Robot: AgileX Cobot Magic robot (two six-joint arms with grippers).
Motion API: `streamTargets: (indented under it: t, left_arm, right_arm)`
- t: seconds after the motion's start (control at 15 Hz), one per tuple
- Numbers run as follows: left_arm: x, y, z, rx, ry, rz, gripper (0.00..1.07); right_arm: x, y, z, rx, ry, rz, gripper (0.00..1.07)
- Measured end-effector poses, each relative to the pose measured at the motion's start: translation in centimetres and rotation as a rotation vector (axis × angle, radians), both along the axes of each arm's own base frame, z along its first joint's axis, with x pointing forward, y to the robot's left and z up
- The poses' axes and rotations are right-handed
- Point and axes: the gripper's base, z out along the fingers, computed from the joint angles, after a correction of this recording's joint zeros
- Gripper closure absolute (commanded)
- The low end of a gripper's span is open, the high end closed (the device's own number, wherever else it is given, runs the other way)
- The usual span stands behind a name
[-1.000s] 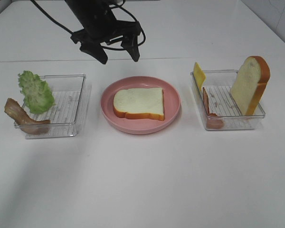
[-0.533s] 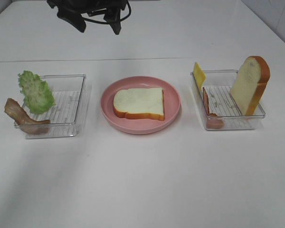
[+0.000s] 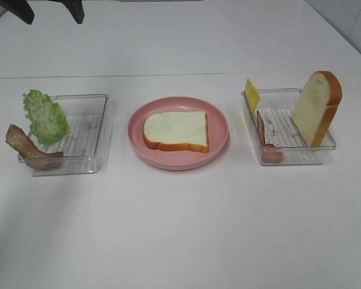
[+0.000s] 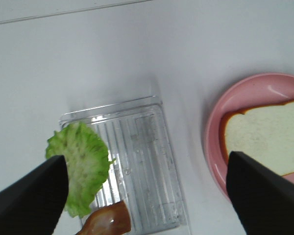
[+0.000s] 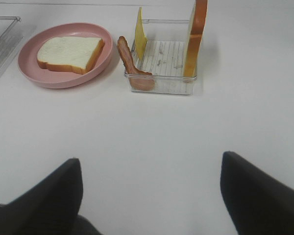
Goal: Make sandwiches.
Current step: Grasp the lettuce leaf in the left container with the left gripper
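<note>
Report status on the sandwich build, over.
Left pincer open, empty, above lettuce tray. Right pincer open, empty, over bare table. One bread slice flat on pink plate, no fillings yet. Nothing blocking the plate.

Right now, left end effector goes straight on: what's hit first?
Probably the clear tray: the open left end effector aims at its bare ribbed floor, between lettuce leaf and pink plate. Depth unclear.
</note>
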Motion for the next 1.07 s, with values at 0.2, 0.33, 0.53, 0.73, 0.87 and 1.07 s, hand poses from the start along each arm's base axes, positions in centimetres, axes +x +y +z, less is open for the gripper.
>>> streamTargets:
  t: [0.2, 0.33, 0.53, 0.73, 0.87, 1.07]
  left_arm:
    - [-0.3, 4.5, -0.7, 0.008, 0.046, 0.096, 0.25]
    - [-0.4, 6.0, -2.1, 0.017, 0.097, 0.129, 0.27]
    - [-0.6, 6.6, -5.4, 0.033, 0.204, 0.142, 0.28]
    - [-0.1, 6.6, -8.9, 0.041, 0.296, 0.156, 0.32]
    - [0.3, 6.6, -10.7, 0.047, 0.336, 0.162, 0.33]
    - [1.5, 6.5, -14.7, 0.052, 0.365, 0.167, 0.34]
  right_arm:
    - [0.0, 0.0, 0.0, 0.000, 0.000, 0.000, 0.34]
    - [0.0, 0.0, 0.0, 0.000, 0.000, 0.000, 0.34]
    - [0.0, 0.0, 0.0, 0.000, 0.000, 0.000, 0.34]
    - [0.0, 0.0, 0.0, 0.000, 0.000, 0.000, 0.34]
    - [0.0, 0.0, 0.0, 0.000, 0.000, 0.000, 0.34]
    - [0.0, 0.0, 0.0, 0.000, 0.000, 0.000, 0.34]
